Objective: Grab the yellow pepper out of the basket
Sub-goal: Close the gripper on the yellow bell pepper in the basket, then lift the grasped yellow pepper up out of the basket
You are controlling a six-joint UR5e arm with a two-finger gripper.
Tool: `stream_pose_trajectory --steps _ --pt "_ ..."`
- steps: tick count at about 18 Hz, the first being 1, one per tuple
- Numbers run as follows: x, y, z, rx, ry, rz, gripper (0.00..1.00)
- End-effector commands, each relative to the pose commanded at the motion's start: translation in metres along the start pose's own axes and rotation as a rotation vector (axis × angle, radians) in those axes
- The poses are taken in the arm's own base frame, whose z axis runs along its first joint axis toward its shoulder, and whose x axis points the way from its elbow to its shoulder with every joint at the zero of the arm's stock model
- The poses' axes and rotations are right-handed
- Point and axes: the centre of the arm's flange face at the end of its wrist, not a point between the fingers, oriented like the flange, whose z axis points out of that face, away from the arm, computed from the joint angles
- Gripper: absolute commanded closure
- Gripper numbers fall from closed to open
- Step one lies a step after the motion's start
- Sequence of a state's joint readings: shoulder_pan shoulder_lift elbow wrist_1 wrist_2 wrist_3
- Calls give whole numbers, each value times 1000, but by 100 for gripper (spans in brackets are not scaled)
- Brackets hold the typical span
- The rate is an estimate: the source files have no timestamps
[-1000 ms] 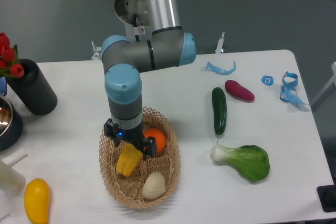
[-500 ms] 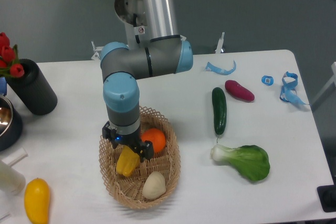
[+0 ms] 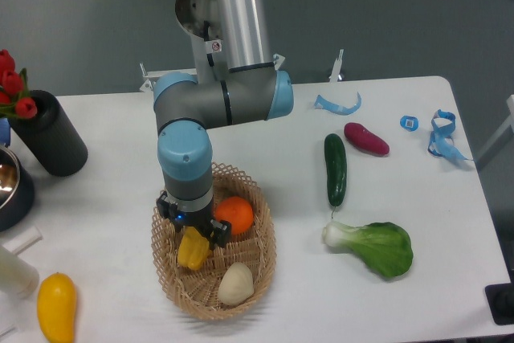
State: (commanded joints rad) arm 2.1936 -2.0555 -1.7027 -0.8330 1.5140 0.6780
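Since before: gripper (image 3: 193,233) has sunk left onto yellow pepper (image 3: 192,250) in basket (image 3: 259,267).
Grip: apparently clamping pepper; fingertips obscured.
Technique: lift straight, clearing orange (image 3: 235,214).

White tabletop against a plain grey wall.
The tabletop (image 3: 265,150) is matte white with a rounded far right corner; the wall (image 3: 385,6) behind is uniform dull grey. Lighting is even and soft, casting faint shadows.

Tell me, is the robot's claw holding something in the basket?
Cannot tell. The gripper sits over the yellow pepper's top end in the basket, fingers hidden.
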Motion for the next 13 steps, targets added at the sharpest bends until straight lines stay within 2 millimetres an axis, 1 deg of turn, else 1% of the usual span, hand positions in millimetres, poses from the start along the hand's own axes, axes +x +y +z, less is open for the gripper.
stream_pose_trajectory --steps 3,7,8,9,11,12,13 --pt "-1 -1 -7 11 -5 -1 70" --pt "-6 -5 -28 42 -29 2 72" --pt "-10 -7 -44 65 -47 5 72" --pt "-15 -8 -65 97 -69 5 72" --pt "-29 -11 -100 169 -96 -10 72" --pt "-40 -11 -116 222 -93 -25 72" --pt "-54 -9 -136 286 -87 -46 72"
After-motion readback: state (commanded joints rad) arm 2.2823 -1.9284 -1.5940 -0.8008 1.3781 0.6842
